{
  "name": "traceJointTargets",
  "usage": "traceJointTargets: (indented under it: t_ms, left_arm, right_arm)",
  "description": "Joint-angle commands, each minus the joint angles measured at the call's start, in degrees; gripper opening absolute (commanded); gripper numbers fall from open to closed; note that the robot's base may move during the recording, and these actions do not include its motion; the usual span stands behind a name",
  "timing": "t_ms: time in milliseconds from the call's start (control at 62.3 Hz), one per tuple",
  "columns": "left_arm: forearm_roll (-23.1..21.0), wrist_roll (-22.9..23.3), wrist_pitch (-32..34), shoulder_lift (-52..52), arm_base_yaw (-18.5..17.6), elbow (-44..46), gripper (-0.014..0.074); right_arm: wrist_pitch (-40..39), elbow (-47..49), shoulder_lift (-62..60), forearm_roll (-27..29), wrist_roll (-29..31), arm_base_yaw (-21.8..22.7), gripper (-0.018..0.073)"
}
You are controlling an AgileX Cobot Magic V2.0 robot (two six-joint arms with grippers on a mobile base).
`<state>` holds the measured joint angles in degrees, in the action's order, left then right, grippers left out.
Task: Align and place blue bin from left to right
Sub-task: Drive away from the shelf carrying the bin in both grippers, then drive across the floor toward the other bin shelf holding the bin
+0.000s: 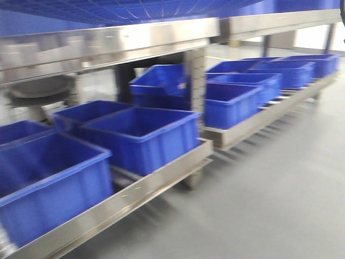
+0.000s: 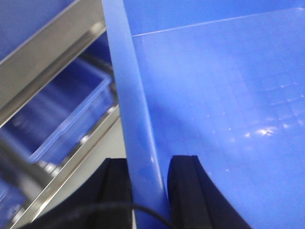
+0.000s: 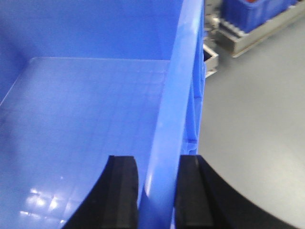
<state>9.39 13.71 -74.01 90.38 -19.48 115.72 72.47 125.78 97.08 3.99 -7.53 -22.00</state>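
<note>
Large bright-blue rectangular plastic bin spans between arms, beside stainless-steel rack. Left claw clamps its left wall, lower centre; right claw clamps right wall. Both equally near.

No text, label, brand, number or sign legible in any of my three views. Front view is motion-blurred. The large bright-blue plastic bin shows only plain surfaces to my wrist cameras.

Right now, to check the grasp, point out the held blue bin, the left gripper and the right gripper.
blue bin [image 3: 86, 119]: right wrist view, inner floor.
left gripper [image 2: 147, 167]: left wrist view, midway between fingertips clamping the rim.
right gripper [image 3: 157, 164]: right wrist view, midway between fingertips clamping the rim.
</note>
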Motion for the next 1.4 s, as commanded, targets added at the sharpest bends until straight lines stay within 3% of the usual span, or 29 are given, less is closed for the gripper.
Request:
traceJointTargets:
  t_ms: [0,1380]
  left_arm:
    - [-0.1,-1.6,4.0,-1.3,-0.4,0.8,-0.0009]
    - [0.1,-1.6,4.0,-1.3,-0.4,0.8,-0.0009]
  right_arm:
    - [-5.5,0.8,-1.8,-0.7,1.6,0.1,-0.0068]
    - [-5.5,0.8,-1.8,-0.6,1.6,0.1,-0.0068]
